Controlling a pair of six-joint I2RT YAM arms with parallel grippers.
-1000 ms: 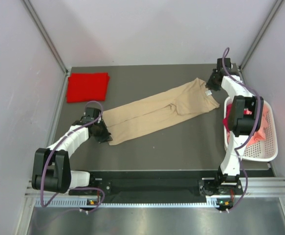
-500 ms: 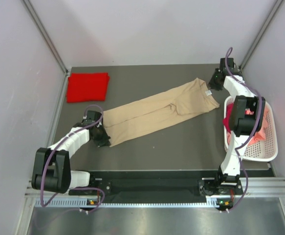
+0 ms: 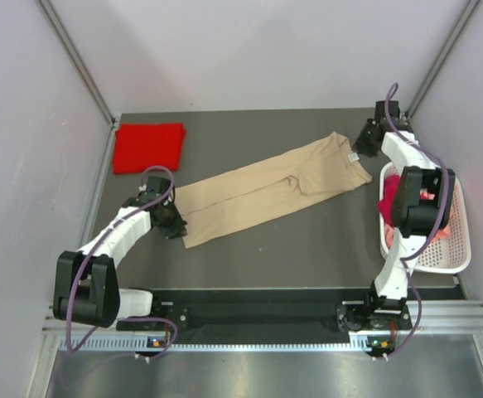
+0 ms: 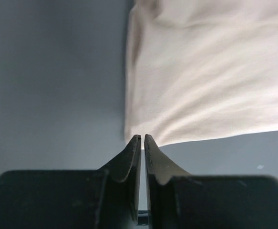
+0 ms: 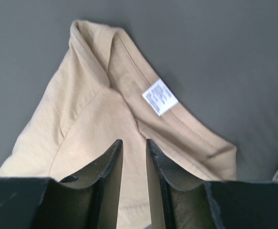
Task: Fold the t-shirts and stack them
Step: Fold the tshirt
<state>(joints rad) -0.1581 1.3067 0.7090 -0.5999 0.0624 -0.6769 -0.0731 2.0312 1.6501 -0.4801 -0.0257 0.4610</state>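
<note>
Tan t-shirt (image 3: 266, 191) soft matt cloth; table (image 3: 307, 240) smooth, matt; basket (image 3: 450, 255) plastic.

The left claw (image 4: 140, 138) fills the bottom of the view, its two dark fingers (image 4: 129, 160) drawn together with only a thin slit between the tips. Just beyond the tips lies a corner of the beige t-shirt (image 4: 210, 76), softly creased and spreading up and to the right. Whether any cloth is pinched cannot be told. Grey table (image 4: 53, 86) shows on the left and below the hem.
</note>
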